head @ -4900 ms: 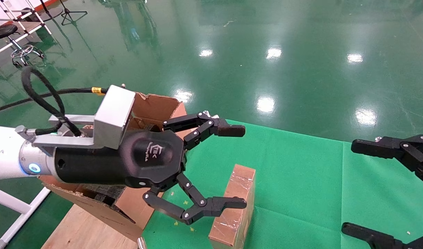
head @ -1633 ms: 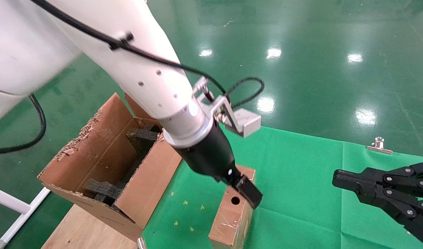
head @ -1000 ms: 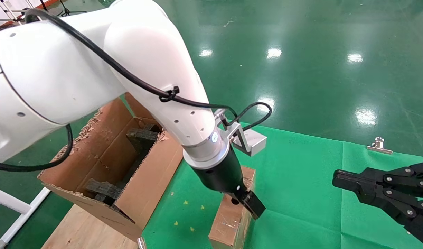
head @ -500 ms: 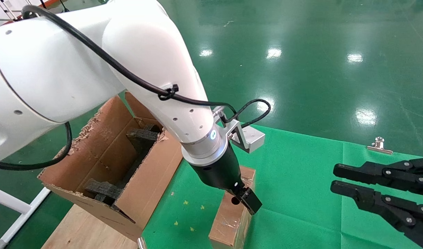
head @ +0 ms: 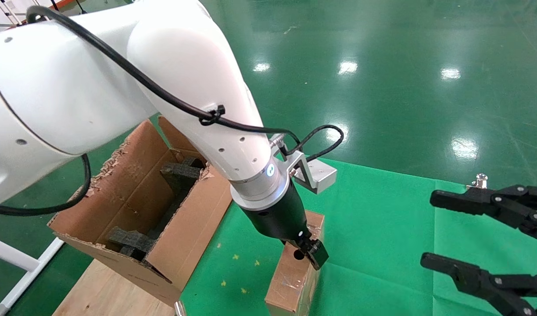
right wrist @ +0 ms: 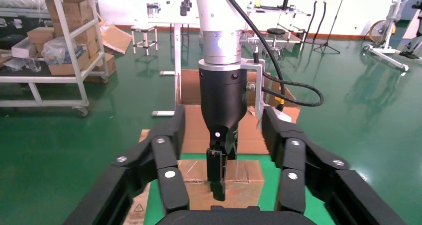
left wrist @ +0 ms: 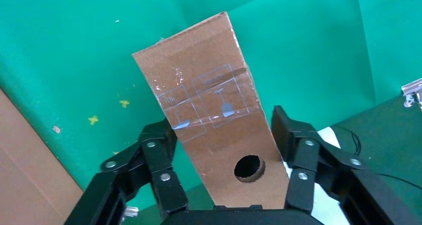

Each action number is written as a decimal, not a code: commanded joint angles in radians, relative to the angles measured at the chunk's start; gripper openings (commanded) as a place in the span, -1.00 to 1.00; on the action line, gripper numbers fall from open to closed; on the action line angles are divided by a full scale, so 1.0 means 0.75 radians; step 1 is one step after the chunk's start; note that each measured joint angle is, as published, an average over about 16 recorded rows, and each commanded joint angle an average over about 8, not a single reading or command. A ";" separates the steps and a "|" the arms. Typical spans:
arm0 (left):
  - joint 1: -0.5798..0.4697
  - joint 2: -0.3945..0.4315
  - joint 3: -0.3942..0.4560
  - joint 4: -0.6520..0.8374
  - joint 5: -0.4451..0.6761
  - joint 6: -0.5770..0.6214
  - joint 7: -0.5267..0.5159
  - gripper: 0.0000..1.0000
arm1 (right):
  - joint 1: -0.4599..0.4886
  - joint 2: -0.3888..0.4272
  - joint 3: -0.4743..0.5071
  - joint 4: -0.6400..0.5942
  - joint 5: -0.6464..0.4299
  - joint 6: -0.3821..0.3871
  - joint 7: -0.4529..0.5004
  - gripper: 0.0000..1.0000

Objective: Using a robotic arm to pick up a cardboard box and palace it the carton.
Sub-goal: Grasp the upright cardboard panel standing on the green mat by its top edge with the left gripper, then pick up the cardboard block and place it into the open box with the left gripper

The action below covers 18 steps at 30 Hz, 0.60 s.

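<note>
The cardboard box (head: 290, 281) stands on a long edge on the green cloth, its narrow face with the round hole upward. My left gripper (head: 306, 254), on the white arm, points down over that end. In the left wrist view the box (left wrist: 209, 100) lies between the fingers (left wrist: 161, 150) of the left gripper (left wrist: 223, 120). One finger is at the box's side and a narrow gap shows at the other. The box rests on the cloth. The carton (head: 189, 228) with black foam blocks (head: 180, 173) stands left of the box. My right gripper (head: 431, 230) is open and empty at the right.
The green cloth (head: 382, 210) covers the table. A wooden board (head: 102, 289) lies under the carton. A metal clip (head: 481, 180) holds the cloth's far edge. In the right wrist view, beyond the right gripper (right wrist: 223, 113), are the box (right wrist: 244, 185), the carton (right wrist: 190, 88) and shelves (right wrist: 50, 46).
My left arm has swung from level to pointing down over the box, and its fingers have narrowed round the box. My right gripper has gone from wide open to shut and back to partly open.
</note>
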 commanded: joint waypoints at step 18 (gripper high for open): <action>-0.153 -0.279 -0.170 0.026 -0.119 -0.040 0.466 -1.00 | 0.001 0.000 -0.001 -0.001 0.000 0.000 -0.001 1.00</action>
